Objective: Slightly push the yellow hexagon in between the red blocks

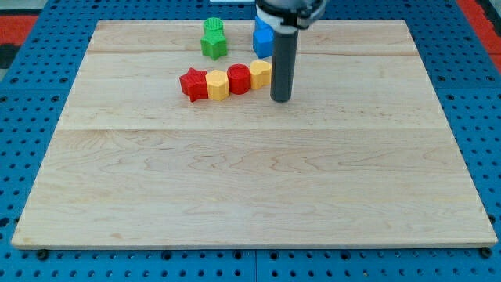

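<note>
A red star-shaped block [192, 83] lies at the view's upper middle. A yellow hexagon [217, 84] touches its right side. A second red block [239, 78] touches the hexagon's right side, so the hexagon sits between the two red blocks. Another yellow block [260, 73] touches that red block's right side. The four form a row rising to the right. My tip [281, 99] rests on the board just right of and slightly below the right yellow block, close to it.
A green star-shaped block [214, 45] and a green block [213, 27] behind it stand above the row. A blue block [263, 38] stands behind the rod. The wooden board [250, 180] lies on a blue perforated base.
</note>
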Motion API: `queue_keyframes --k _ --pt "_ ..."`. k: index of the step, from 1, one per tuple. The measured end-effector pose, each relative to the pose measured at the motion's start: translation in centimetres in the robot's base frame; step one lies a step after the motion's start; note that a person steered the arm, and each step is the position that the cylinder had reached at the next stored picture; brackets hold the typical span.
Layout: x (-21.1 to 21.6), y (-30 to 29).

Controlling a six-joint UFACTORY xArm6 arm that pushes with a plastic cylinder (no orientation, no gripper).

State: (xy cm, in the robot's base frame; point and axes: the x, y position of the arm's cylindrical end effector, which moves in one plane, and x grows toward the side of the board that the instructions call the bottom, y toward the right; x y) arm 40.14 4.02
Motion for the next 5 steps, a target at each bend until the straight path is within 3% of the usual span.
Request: queue_keyframes --k 1,3,5 --pt "2.3 -7.0" --pt "0.0 -16.8" --pt "1.6 -17.6"
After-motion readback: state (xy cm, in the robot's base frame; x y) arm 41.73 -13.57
